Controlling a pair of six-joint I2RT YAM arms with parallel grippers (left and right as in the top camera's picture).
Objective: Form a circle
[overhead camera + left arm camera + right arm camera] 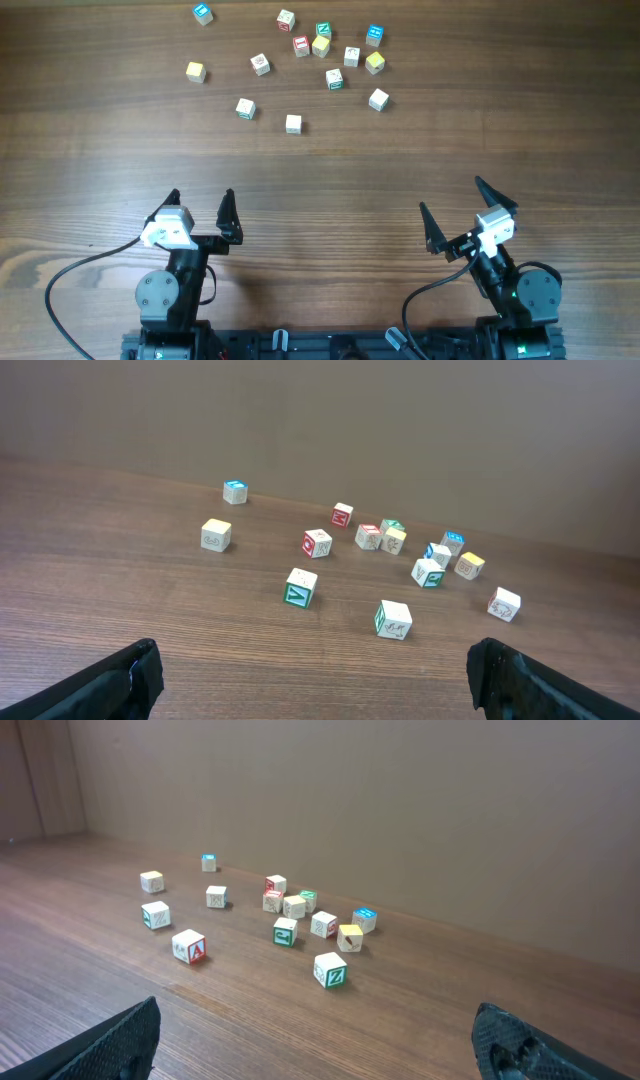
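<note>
Little wooden cubes (301, 46) lie spread out on the far side of the surface (100, 150). The left tool (200, 200) and right tool (452, 197) are wide open, holding nothing.

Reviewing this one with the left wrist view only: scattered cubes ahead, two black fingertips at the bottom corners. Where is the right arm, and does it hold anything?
Observer: Overhead, the right gripper sits at the near side of the table, well short of the cubes, jaws open and empty.
Operator: The nearest cube shows me a green face. What's on its other side?
Observer: From the right wrist, that cube shows a red A.
Operator: Any ring seen from above?
Observer: None; overhead the cubes lie loosely scattered, most of them apart from one another.
</note>
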